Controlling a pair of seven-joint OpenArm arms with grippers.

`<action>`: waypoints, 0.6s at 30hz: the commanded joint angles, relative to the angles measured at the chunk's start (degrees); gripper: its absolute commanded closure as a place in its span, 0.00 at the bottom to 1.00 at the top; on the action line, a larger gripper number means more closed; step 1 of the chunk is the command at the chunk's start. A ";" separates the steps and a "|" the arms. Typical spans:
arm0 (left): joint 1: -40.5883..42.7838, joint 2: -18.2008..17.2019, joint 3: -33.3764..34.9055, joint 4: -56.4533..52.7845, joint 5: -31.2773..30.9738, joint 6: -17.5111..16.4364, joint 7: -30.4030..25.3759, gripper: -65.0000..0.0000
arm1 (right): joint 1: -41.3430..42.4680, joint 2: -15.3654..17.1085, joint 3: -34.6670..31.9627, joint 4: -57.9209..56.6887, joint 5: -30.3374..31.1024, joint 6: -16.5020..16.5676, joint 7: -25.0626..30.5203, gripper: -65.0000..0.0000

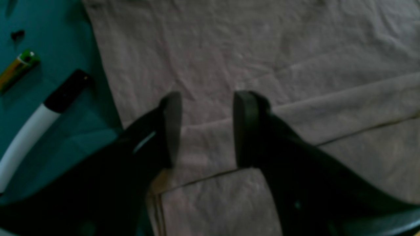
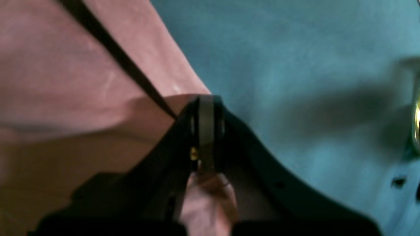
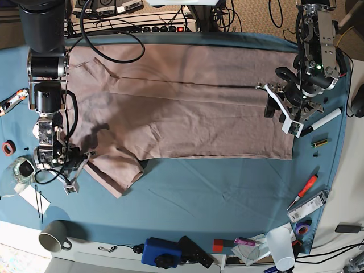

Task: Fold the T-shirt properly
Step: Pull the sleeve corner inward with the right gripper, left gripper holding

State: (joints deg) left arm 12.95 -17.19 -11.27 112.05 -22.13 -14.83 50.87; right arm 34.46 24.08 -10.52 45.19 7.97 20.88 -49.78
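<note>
**Two arms work opposite ends of a pink-beige T-shirt**

The T-shirt (image 3: 187, 108) lies spread lengthwise across the upper half of the blue-teal table cloth (image 3: 216, 193), wrinkled, with one long edge folded over so a dark crease line runs along it toward 12 o'clock. A short sleeve (image 3: 116, 170) juts out at the shirt's 7 o'clock corner.

At that sleeve, toward 9 o'clock in the base view, the right gripper (image 2: 206, 131) has its jaws pressed together on a bunch of the shirt's fabric; the right wrist view shows pink cloth gathered just below the closed fingertips, with bare table cloth off to 3 o'clock.

At the far end, toward 3 o'clock in the base view, the left gripper (image 1: 206, 127) hangs over the shirt's hem end. Its two dark fingers (image 1: 172, 127) stand well apart with nothing between them, and the left wrist view shows layered folded edges of the shirt beneath. The fingertips do not touch the cloth.

Beside this end of the shirt, on the table cloth, lie a white marker with a black cap (image 1: 39, 121) and a small green-and-gold battery (image 1: 18, 67). Along the table's 6 o'clock edge sit a grey mug (image 3: 54, 236), a blue box (image 3: 162, 251) and a clear plastic cup (image 3: 281, 247); a red-handled screwdriver (image 3: 304, 190) rests near 4 o'clock.
</note>
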 commanded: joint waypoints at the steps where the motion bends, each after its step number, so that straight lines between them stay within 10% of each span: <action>1: -0.57 -0.59 -0.15 0.92 -0.57 0.00 -1.40 0.60 | 0.46 1.38 0.09 -0.04 -2.01 -0.63 -4.92 1.00; 18: -0.59 -0.57 -0.15 0.92 -0.55 0.00 -1.44 0.60 | -1.70 2.86 0.09 11.74 4.90 -1.14 -14.23 1.00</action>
State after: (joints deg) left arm 12.97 -17.17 -11.27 112.05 -22.13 -14.83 50.87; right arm 31.00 25.74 -10.74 56.03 13.32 19.70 -64.03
